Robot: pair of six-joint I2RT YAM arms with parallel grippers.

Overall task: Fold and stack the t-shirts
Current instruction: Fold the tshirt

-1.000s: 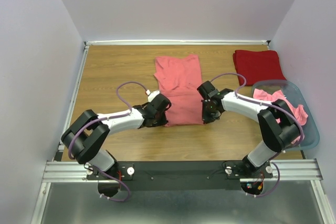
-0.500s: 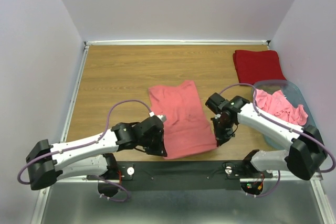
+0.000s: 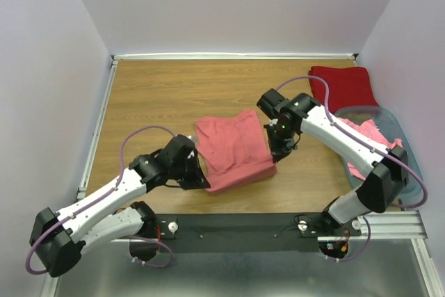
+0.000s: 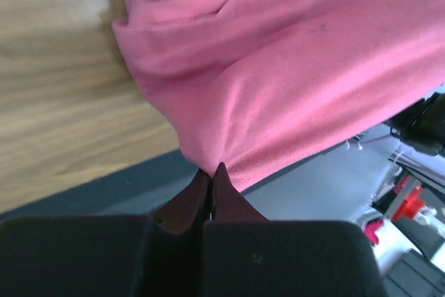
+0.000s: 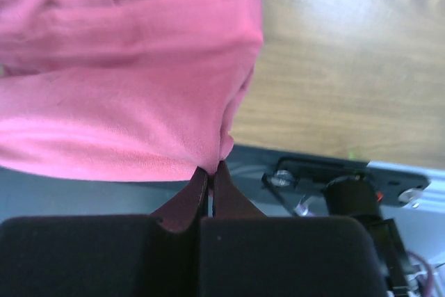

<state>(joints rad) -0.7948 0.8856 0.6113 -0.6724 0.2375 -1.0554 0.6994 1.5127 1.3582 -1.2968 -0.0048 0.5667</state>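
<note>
A salmon-pink t-shirt (image 3: 233,147) is held folded over itself at the table's middle. My left gripper (image 3: 200,177) is shut on its near left corner, seen pinched in the left wrist view (image 4: 211,168). My right gripper (image 3: 272,152) is shut on its near right corner, seen in the right wrist view (image 5: 211,169). The cloth hangs lifted between the two grippers, its far part on the wood. A folded deep red t-shirt (image 3: 342,86) lies at the back right. More pink t-shirts (image 3: 375,140) sit bunched in the basket.
The oval grey-blue plastic basket (image 3: 411,172) stands at the right edge of the wooden table (image 3: 153,95). The black mounting rail (image 3: 236,226) runs along the near edge. Walls close in the left, back and right.
Both grippers first pulled the pink t-shirt toward the near edge, then carried its near edge back away from me, folding it. The shirt now looks shorter.
</note>
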